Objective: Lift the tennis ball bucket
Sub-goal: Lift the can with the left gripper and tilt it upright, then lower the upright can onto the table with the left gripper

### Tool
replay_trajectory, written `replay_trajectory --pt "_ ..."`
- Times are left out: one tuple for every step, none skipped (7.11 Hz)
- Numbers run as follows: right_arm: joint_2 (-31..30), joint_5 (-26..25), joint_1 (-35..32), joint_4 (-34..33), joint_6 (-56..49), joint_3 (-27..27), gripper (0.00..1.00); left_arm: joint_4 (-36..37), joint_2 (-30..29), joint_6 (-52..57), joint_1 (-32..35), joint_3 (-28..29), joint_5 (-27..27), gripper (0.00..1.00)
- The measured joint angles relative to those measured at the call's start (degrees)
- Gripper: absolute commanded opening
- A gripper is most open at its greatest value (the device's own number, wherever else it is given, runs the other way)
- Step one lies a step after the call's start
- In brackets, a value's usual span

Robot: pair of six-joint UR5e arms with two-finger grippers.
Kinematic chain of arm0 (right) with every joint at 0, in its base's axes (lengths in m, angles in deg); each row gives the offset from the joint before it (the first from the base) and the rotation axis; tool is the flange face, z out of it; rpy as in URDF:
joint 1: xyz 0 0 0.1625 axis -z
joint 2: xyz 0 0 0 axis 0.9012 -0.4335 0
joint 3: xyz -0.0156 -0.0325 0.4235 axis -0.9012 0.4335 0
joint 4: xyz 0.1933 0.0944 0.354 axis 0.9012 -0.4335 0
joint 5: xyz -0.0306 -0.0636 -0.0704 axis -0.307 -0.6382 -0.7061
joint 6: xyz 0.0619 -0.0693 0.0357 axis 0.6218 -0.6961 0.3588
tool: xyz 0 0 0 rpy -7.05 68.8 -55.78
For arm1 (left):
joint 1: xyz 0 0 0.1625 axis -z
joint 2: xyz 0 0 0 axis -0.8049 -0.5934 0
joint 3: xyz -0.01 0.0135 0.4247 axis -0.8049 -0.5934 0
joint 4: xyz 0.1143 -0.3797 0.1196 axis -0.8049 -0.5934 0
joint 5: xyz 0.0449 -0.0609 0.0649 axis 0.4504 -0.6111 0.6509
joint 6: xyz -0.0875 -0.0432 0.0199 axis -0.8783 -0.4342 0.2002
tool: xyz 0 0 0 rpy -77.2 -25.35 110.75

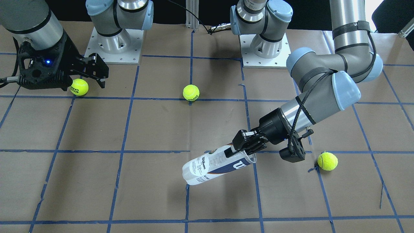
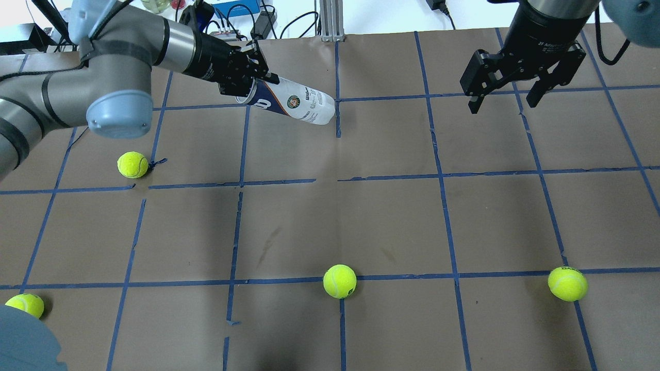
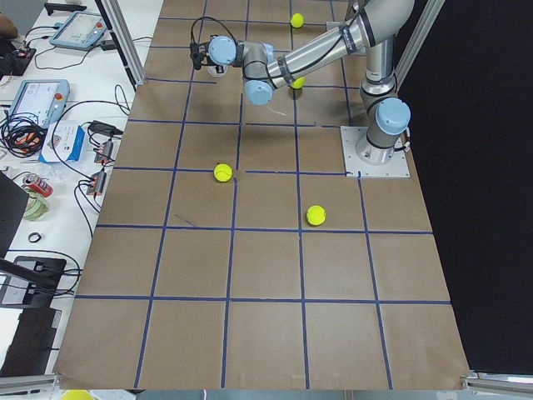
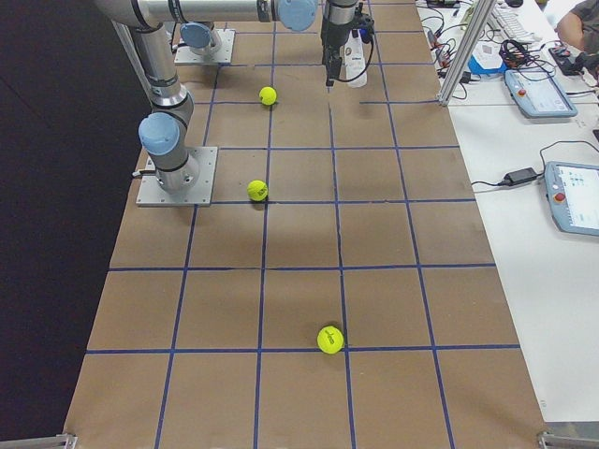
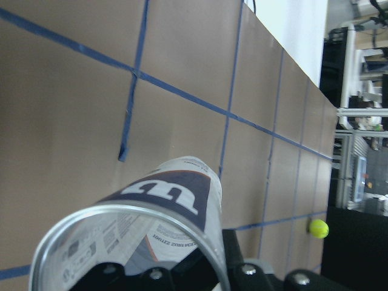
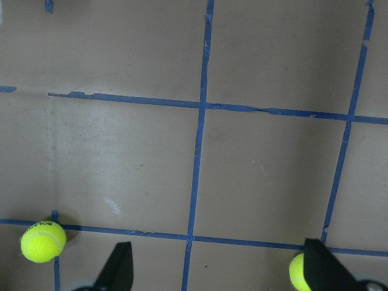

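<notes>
The left gripper (image 1: 238, 149) reaches out well above the table (image 1: 155, 129), on the side far from the robot's base. Its jaws are clenched on the open end of the bucket (image 1: 212, 165). From the overhead view the bucket (image 2: 295, 102) sticks out of the left gripper (image 2: 246, 85) toward the middle of the table, across a blue tape line. It is tilted, with the closed end lower than the rim. That end is clear of the table. The navy band with the white W sits next to the jaws, and the white printed part is farther out. The left wrist view looks along the bucket (image 5: 159, 209) from its round metal-edged mouth. The inside looks clear, and brown table lies beyond it.

The right gripper (image 2: 501, 104) hangs above the table on the robot's right, well apart from the bucket. Its jaws are spread and hold nothing. In the right wrist view its two fingertips (image 6: 119, 267) frame bare brown paper and tape lines.

Four balls lie loose on the table. The left ball (image 2: 132, 165) rests near the left arm's elbow, closer to the robot than the bucket. The middle ball (image 2: 340, 281) sits on a tape line. The right ball (image 2: 567, 283) lies under the right gripper's side. The corner ball (image 2: 25, 304) is at the lower-left edge of the overhead view.
</notes>
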Motion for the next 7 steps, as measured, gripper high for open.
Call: replay_trajectory --pt "-0.07 -0.04 0.0 0.03 0.08 0.01 1.0 -5.18 -0.6 0.51 3.29 5.7 9.96 0.01" --pt "-0.15 -0.09 0.0 0.07 0.3 0.08 1.0 -9.38 -1.74 1.66 6.56 10.61 18.95 0.01" --pt "-0.2 -0.11 0.0 0.08 0.75 0.15 1.0 -12.23 -3.28 4.87 9.6 14.23 27.39 0.01" --pt "-0.23 -0.12 0.0 0.07 1.15 0.18 1.0 -13.6 -4.99 10.29 12.34 16.3 34.24 0.01" --pt "-0.25 -0.12 0.0 0.19 1.66 0.19 1.0 -14.09 -6.78 15.61 14.82 17.38 38.45 0.01" --pt "-0.35 -0.12 -0.07 0.38 2.69 0.2 1.0 -14.09 -8.47 18.87 16.63 17.92 40.33 0.01" --pt "-0.52 -0.12 -0.18 0.39 3.74 0.25 1.0 -13.97 -9.76 20.24 17.46 18.24 40.81 0.01"
